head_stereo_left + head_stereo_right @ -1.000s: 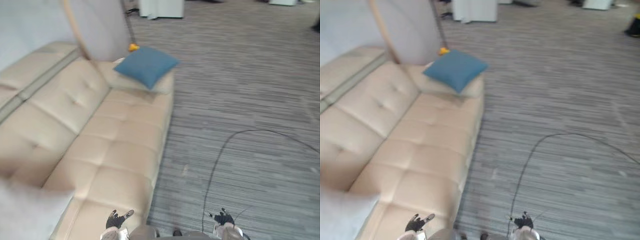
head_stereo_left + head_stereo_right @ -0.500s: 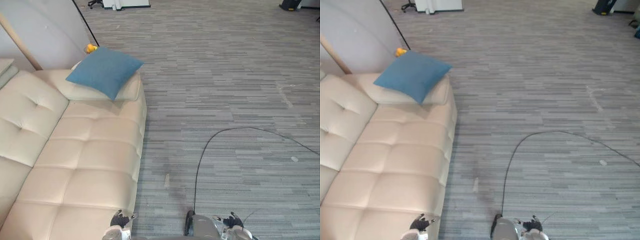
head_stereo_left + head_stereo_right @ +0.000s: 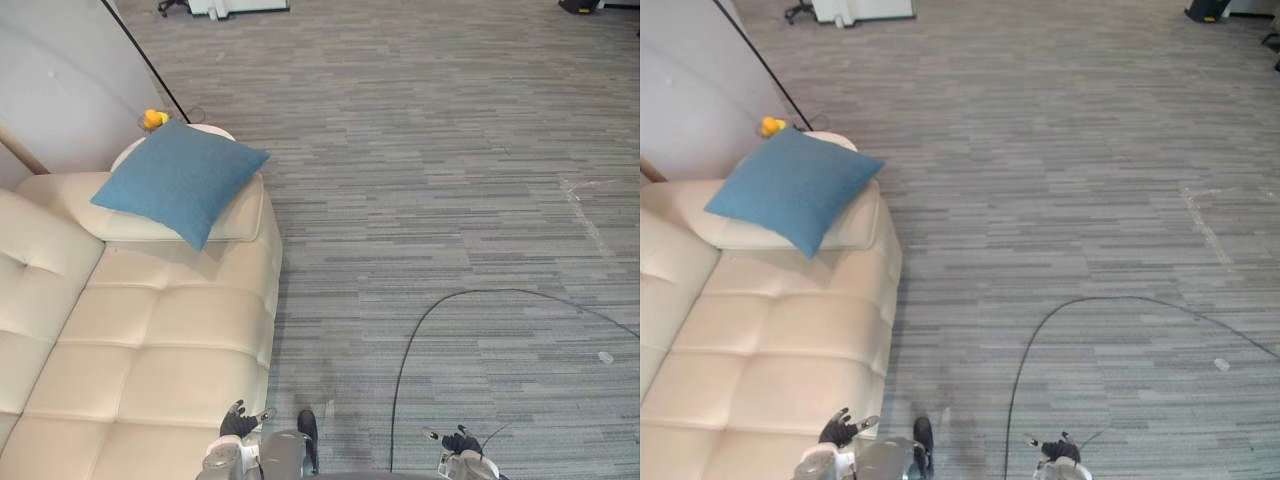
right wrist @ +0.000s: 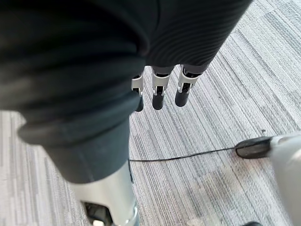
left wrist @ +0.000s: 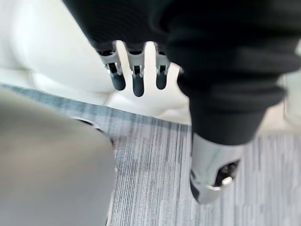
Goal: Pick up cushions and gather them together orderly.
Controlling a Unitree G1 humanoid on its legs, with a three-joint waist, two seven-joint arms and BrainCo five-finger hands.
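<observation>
Left hand [image 3: 238, 425] low, by front corner of sofa [image 3: 170, 340]; fingers [image 5: 134, 77] straight and loose, holding nothing. Right hand [image 3: 460, 441] over carpet [image 3: 450, 200]; fingers [image 4: 160, 92] likewise straight, empty.

Versus half second ago: whole view shifted, so my camera moved. Cushion in same spot, both hands in same low posture.

Count: one blue cushion [image 3: 180, 180], lying tilted on cream end pad [image 3: 240, 215] at sofa's far end. Pad is cushion or armrest, I cannot tell which. One small yellow object [image 3: 153, 119] just behind cushion.

Bright, even light; soft shadows
</observation>
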